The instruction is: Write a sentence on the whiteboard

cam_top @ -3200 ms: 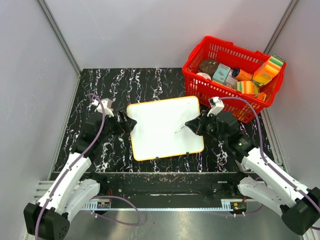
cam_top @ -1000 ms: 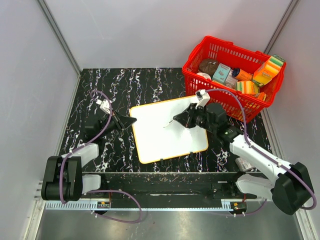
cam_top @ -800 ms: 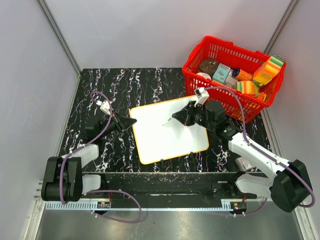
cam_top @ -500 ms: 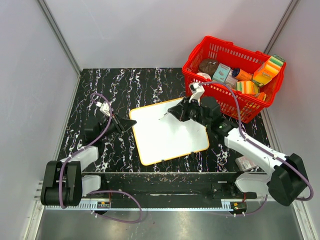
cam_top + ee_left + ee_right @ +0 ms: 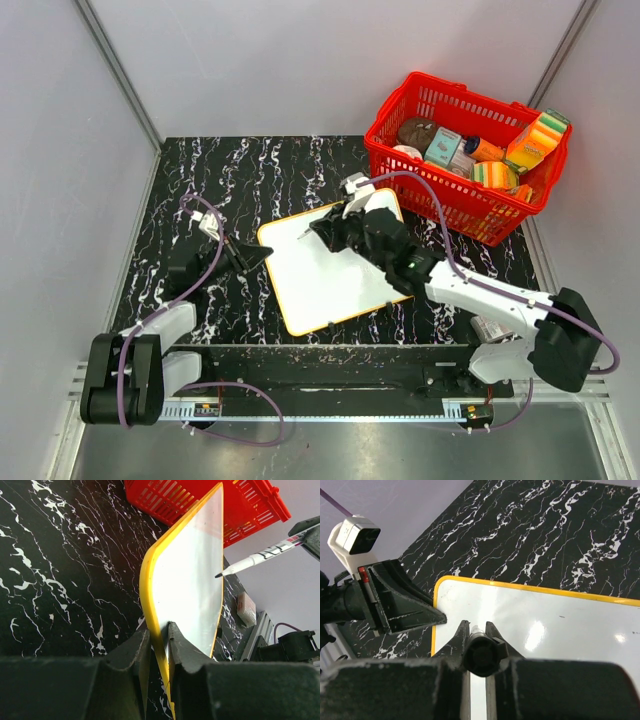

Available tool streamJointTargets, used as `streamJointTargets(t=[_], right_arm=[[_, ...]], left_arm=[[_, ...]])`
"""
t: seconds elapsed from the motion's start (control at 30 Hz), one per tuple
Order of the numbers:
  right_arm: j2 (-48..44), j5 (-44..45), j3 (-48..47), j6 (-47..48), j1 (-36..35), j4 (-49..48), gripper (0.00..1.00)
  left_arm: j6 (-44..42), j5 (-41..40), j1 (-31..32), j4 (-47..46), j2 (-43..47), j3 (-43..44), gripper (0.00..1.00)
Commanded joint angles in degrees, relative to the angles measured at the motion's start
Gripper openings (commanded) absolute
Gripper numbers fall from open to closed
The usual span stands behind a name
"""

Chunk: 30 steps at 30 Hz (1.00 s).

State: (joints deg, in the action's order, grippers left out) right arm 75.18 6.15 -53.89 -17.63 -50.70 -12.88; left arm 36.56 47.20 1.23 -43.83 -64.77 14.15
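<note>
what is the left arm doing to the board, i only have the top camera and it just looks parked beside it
Observer: The left wrist view shows the left jaws shut on the whiteboard, pinching its yellow rim with one on each face.
Operator: ok and is the pen on the surface
Observer: From the left wrist, the pen has its cap off, and the dark tip points at the board from very close. Whether it touches cannot be told.
Operator: any ink down
Observer: No strokes show. The right wrist view, looking down the pen held in the right jaws, has the corner ahead plain white.
</note>
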Motion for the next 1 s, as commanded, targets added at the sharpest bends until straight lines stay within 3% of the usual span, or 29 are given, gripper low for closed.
streamJointTargets(t=[0.0,0.23,0.97], right_arm=[[1.55,8.6,-0.25,5.49,-4.05,-9.17,0.0],[2.87,11.42,-0.25,7.69,-6.87,-14.36,0.0],[7.7,10.11,-2.98,6.47,-7.57,-16.91,0.0]], left_arm=[[-4.12,1.58,0.26,-0.73,2.63,-2.55,0.0],[-4.21,1.14,0.26,-0.64,3.07,-3.08,0.0],[-4.21,1.58,0.26,-1.25,2.46,-2.99,0.0]])
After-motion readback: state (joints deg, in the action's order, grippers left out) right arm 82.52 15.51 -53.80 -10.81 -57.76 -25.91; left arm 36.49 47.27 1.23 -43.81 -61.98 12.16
